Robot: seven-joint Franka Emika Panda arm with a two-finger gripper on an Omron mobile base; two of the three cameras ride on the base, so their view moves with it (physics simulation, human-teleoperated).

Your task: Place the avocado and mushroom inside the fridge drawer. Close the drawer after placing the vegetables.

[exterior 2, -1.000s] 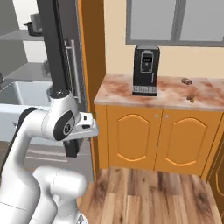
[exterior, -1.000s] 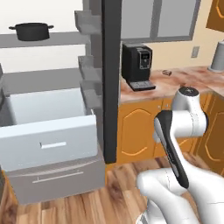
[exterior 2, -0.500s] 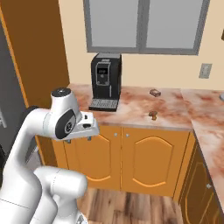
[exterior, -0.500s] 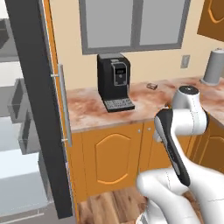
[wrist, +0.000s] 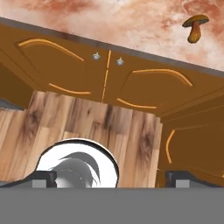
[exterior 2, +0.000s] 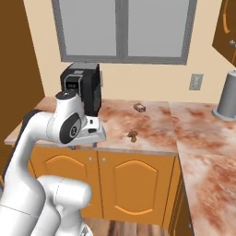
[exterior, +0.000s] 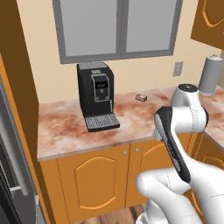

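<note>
The mushroom [exterior 2: 133,135], a small tan-brown cap on a stalk, stands on the marbled counter [exterior 2: 156,129] near its front edge. In the hand view the mushroom [wrist: 195,27] sits at the upper right. My gripper [exterior 2: 84,145] hangs in front of the counter's edge, left of the mushroom and apart from it, pointing down at the cabinet doors and the wooden floor. Its fingertips [wrist: 43,177] stand wide apart with nothing between them, so it is open. The avocado and the fridge drawer are out of view.
A black coffee machine [exterior: 97,94] stands at the back of the counter, with a small pale blocky item [exterior: 140,97] to its right. A grey canister [exterior 2: 228,97] occupies the far right corner. The dark fridge door edge [exterior: 8,175] borders the left.
The whole scene has shifted: the base has turned away from the fridge and its open drawer toward the counter with the coffee machine. The arm keeps the same pose.
</note>
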